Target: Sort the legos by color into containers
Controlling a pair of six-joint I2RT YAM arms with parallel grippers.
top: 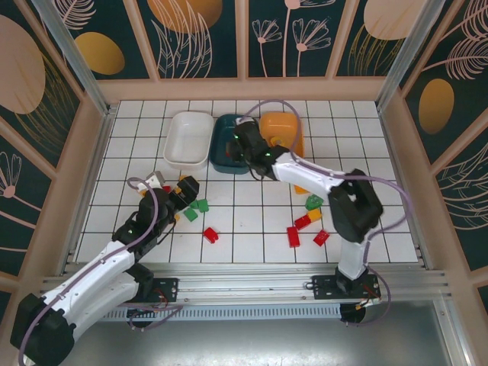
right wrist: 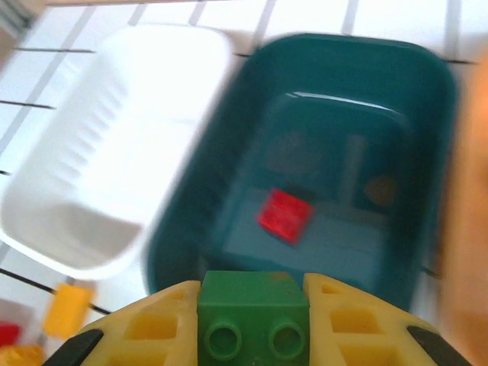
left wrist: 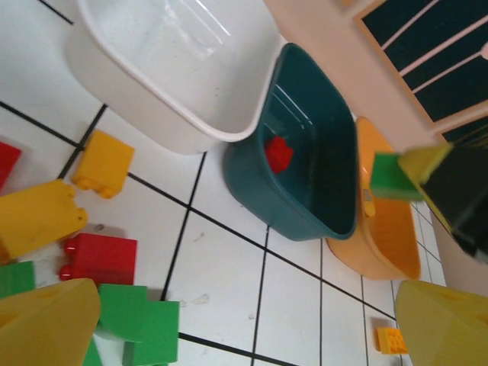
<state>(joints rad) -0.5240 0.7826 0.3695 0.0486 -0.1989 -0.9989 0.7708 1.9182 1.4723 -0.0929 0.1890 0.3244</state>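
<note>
The legos (top: 293, 236) lie in two loose groups on the tiled tabletop (top: 252, 221): red, green and yellow pieces by my left arm, mostly red and green ones in front of my right. One green brick (right wrist: 254, 313) is off the tabletop, clamped between the two yellow fingers of my right hand (right wrist: 255, 332), its studs facing the wrist camera.

Step in hand: carrying this piece to its container. My right arm is stretched forward and across to my left, elbow bent, with the hand poised above the near end of the teal tray (right wrist: 343, 152). That tray holds a red brick (right wrist: 284, 216). The white tray (right wrist: 99, 175), just beside it on the left, looks bare. The orange tray (left wrist: 389, 244) sits close against the teal one on the other side and may hold a small yellow piece, though that is hard to tell.

Judgement: green goes with neither red nor yellow, so the next move calls for a short shift left until the brick hangs over the white tray's floor. The fingers should then part low enough that the piece does not bounce out.

My left hand (left wrist: 248, 316) hangs over the left group, fingers spread wide and holding nothing, with red and green pieces just below it.
</note>
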